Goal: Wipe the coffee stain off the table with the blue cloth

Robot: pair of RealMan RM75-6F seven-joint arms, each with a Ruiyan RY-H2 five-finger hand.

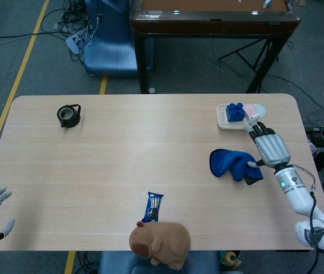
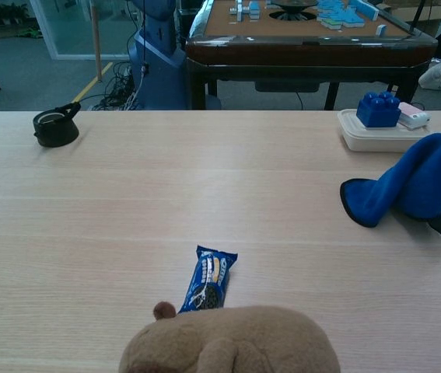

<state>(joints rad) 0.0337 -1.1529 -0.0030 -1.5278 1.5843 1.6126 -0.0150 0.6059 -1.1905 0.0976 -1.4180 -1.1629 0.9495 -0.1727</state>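
Legible text: none we can read. Snack packet point(image 2: 208, 279) on the bench point(image 2: 127, 202): printed wrapper, lettering too small and blurred to make out. We find no other labels or numbers.

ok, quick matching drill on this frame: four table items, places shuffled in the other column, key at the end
Things:
1. blue cloth
2. snack packet
3. black lid
4. blue block

Places:
A. far left part of the table
B. on the white tray at the far right
C. near edge, just beyond the plush toy
D. partly on the table, its upper part still raised at the right hand's thumb

Pairs: 1-D, 2-C, 3-A, 4-B
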